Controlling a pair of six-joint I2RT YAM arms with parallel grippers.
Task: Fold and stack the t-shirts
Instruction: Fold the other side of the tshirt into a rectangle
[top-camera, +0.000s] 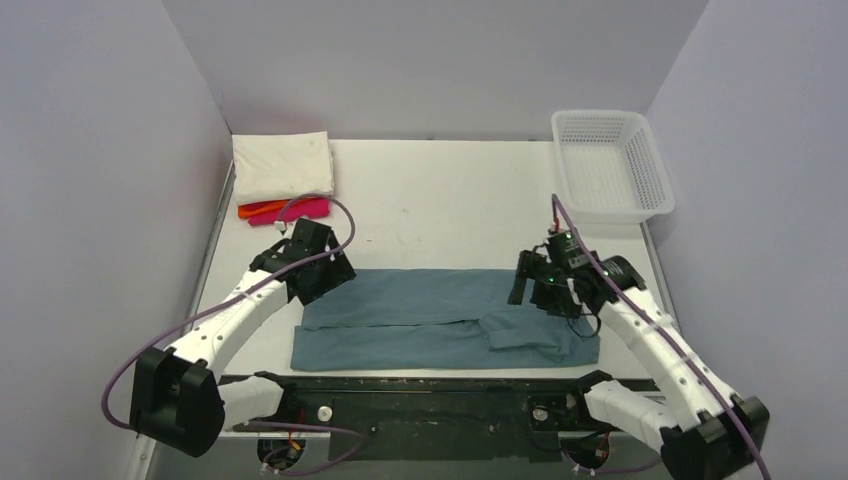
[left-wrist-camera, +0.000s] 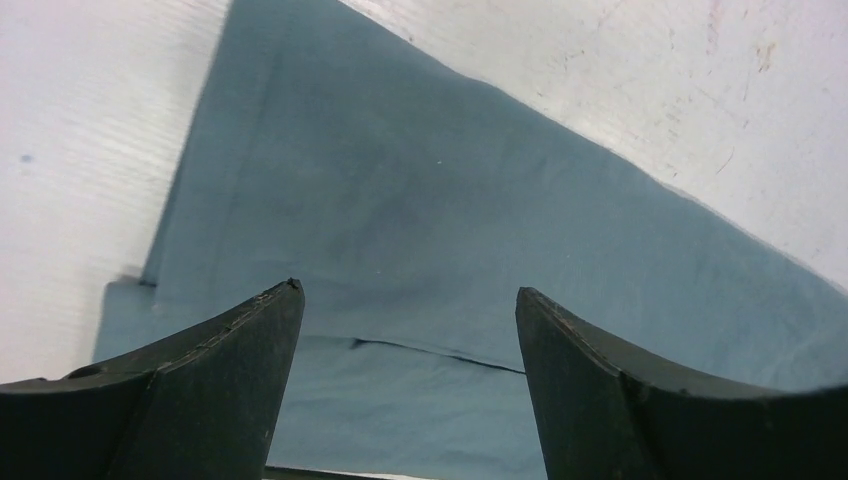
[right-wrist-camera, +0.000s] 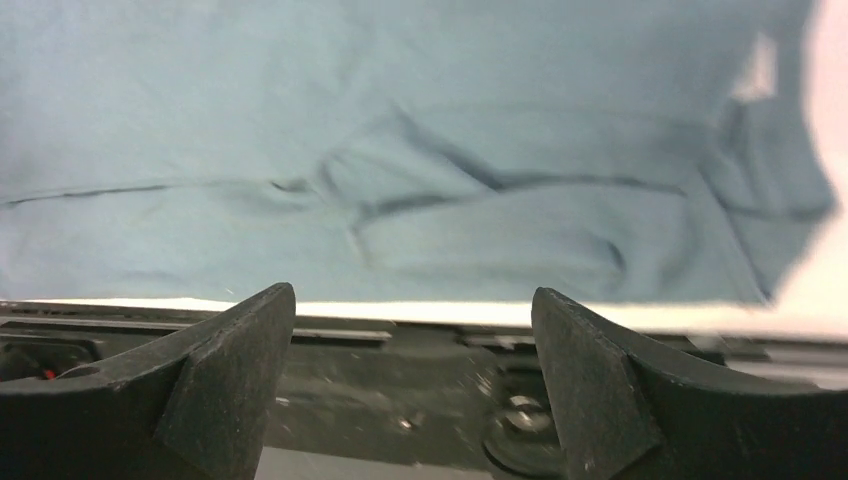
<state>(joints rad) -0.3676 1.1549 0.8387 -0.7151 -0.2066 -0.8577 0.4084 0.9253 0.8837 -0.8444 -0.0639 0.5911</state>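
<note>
The teal-blue t-shirt (top-camera: 440, 318) lies flat near the table's front edge, folded lengthwise into a long band, with a folded sleeve at its right end. My left gripper (top-camera: 322, 275) hovers over its far left corner, open and empty; the shirt fills the left wrist view (left-wrist-camera: 420, 220). My right gripper (top-camera: 545, 285) hovers over the shirt's far right part, open and empty; the right wrist view shows the shirt (right-wrist-camera: 400, 150) and its near edge. A folded cream-white shirt (top-camera: 282, 165) lies on orange (top-camera: 258, 209) and pink-magenta (top-camera: 300, 208) shirts at the back left.
A white plastic mesh basket (top-camera: 610, 165) stands at the back right corner. The black rail (top-camera: 420, 395) with the arm bases runs along the table's near edge, just in front of the shirt. Grey walls close in the table on three sides.
</note>
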